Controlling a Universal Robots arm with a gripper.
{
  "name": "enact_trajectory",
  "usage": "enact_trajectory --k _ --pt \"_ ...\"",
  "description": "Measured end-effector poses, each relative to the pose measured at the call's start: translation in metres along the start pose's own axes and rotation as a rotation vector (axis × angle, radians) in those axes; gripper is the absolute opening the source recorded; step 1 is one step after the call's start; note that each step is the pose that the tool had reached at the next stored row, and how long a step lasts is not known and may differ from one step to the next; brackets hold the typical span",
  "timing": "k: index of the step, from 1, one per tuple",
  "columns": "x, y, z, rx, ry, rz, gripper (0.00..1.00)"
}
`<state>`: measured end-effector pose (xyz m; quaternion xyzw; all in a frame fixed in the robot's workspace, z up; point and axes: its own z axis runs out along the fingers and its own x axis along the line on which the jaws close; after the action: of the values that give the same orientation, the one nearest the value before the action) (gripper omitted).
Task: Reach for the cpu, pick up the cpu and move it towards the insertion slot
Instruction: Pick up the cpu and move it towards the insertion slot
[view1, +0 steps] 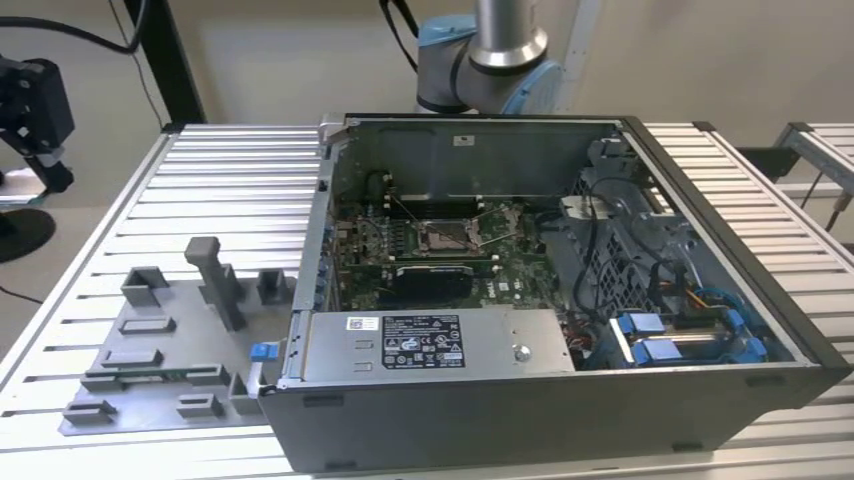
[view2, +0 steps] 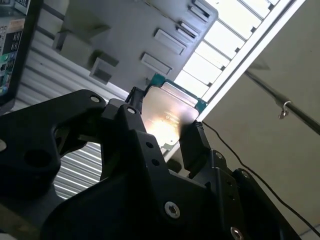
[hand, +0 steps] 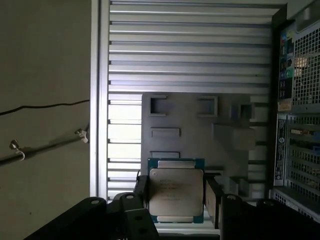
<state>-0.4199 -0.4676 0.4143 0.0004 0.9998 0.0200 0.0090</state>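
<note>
Exterior view: we list the insertion slot (view1: 445, 237) on the green board inside the open computer case (view1: 534, 400). It is walled round and free from above. The grey fixture plate (view1: 174, 350) lies at the exterior view's left.

Second wrist view: the gripper (view2: 165, 122) clamps the cpu (view2: 170, 112), silvery top towards the camera.

First wrist view: the cpu sits flat and near-square over the plate's edge, its sides parallel to the table slats (hand: 190, 50). The fingers (hand: 141, 192) press two opposite sides; the other two are free.

a robotics lab or workshop: an open pc case (view1: 534, 420) sits on a slatted metal bench (view1: 227, 170) beside a grey fixture plate (view1: 160, 347), with a robot arm (view1: 487, 60) behind it.
</note>
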Motion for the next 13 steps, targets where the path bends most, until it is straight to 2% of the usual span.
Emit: enact_trajectory --k 5,13 --pt "-0.0137 0.0000 0.0003 -0.0001 0.0008 0.000 0.00" --pt "-0.0422 0.0000 0.0009 -0.0001 0.0016 0.000 0.00"
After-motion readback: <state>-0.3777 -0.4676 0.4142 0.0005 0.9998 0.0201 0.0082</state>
